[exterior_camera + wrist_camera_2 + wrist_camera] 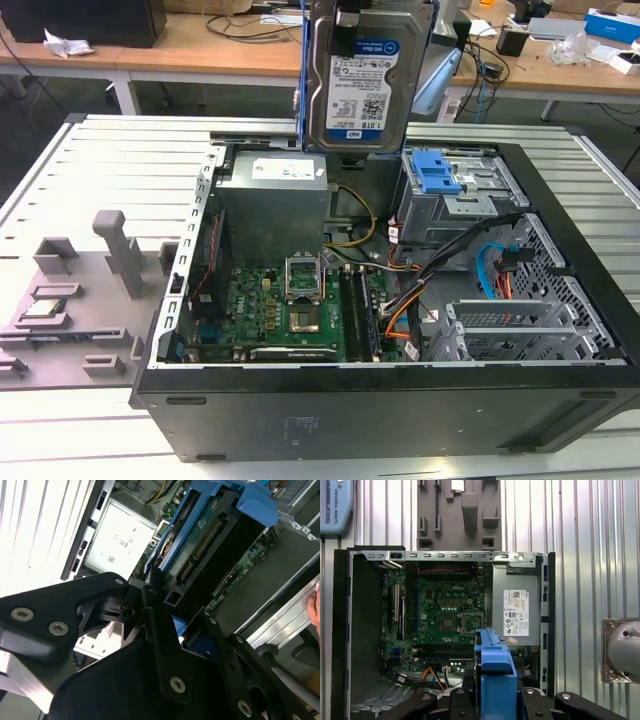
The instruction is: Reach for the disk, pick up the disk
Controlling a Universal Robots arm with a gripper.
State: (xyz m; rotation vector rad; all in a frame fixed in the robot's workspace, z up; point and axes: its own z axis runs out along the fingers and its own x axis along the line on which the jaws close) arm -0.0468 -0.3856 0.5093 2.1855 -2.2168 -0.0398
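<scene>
Disk [358, 80] hangs upright well above the open computer case [380, 420], label side toward the exterior view's camera, blue rails down both long edges. Nothing below touches it, so its weight is prob. all on the gripper [495, 686]. In the first wrist view the disk [494, 662] is edge-on, one blue rail facing the camera, w/ black fingers [467, 700] tight on either side. Jaws are drawn in to about the disk's thickness and clamped on its two broad faces, not the rails. That makes sense: flat metal gives plenty to press on, whereas plastic rails could flex or slip. In the second wrist view the disk [210, 535] shows its green circuit-board underside & connector row btwn the rails, running away from the fingers [152, 602]. So it's held by one short end and the rest hangs free. Upright prob. suits a narrow slot like the drive cage [460, 200] w/ the blue latch [440, 172], toward the exterior view's right inside the case. In the exterior view the disk sits over the gap between the power supply [275, 195] & the drive cage, above cables & the main board [270, 310]. Grey holder tray [90, 290] w/ a small square chip [45, 305] lies at the exterior view's left, well apart, not involved. Grip & clearance look good, so pick-up reads as done.
</scene>
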